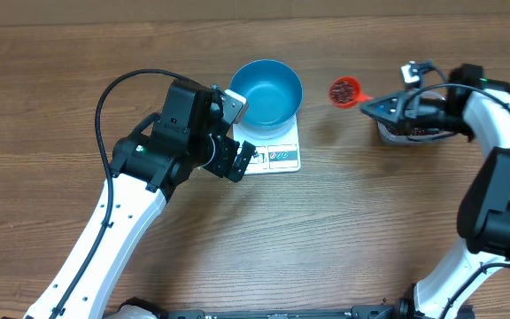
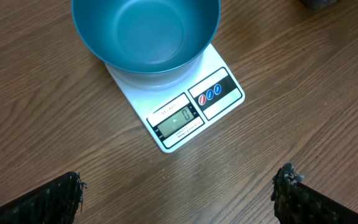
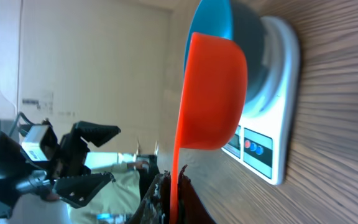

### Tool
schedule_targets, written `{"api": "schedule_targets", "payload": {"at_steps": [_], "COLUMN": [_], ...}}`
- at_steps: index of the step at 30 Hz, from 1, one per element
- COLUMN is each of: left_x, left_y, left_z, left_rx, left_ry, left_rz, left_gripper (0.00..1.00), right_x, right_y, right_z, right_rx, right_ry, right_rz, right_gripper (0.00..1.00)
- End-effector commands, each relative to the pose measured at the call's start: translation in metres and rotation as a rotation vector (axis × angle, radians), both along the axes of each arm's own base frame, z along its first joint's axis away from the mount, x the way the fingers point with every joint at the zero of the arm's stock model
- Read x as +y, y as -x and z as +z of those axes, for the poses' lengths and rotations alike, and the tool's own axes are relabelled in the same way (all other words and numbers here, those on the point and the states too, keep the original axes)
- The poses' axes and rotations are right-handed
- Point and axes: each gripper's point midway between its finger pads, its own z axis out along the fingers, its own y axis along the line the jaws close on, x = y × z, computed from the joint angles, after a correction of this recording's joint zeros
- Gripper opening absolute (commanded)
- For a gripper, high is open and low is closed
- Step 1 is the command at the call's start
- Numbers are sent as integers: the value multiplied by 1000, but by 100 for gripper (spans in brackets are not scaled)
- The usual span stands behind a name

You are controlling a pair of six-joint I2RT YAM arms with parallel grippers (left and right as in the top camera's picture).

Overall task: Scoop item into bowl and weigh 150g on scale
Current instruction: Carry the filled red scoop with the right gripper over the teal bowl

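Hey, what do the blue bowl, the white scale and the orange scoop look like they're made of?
The bowl is probably plastic or coated metal: smooth satin blue with soft highlights. The scale looks like white moulded plastic, matte, with a printed button panel. The scoop seems to be plastic: an even orange-red, thin-walled and slightly glossy.

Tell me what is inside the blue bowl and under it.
The blue bowl is empty, its bottom bare. Under it stands the white scale; the bowl covers the scale's far part.
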Motion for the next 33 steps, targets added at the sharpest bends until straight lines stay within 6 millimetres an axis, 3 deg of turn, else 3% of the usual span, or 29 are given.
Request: {"api": "schedule_targets", "payload": {"at_steps": [1, 8, 14, 18, 28, 33], "left_x": [1, 1, 1, 1, 1, 1], "left_y": [0, 0, 0, 0, 0, 0], "left_z": [1, 1, 1, 1, 1, 1], "left_rx": [-4, -4, -4, -4, -4, -4], "left_ry": [4, 4, 4, 4, 4, 4], "left_rz": [14, 14, 14, 14, 14, 14], "left_gripper": [100, 99, 100, 100, 100, 100], "right_x": [26, 75, 109, 120, 119, 142], "right_y": [-1, -10, -24, -32, -52, -45], "right_z": [3, 3, -1, 5, 1, -2], "right_rx": [52, 23, -12, -67, -208, -349], "right_ry": [-42, -11, 190, 311, 906, 1035], "right_rz": [43, 125, 124, 104, -57, 20], "right_gripper": [4, 4, 4, 4, 4, 4]}}
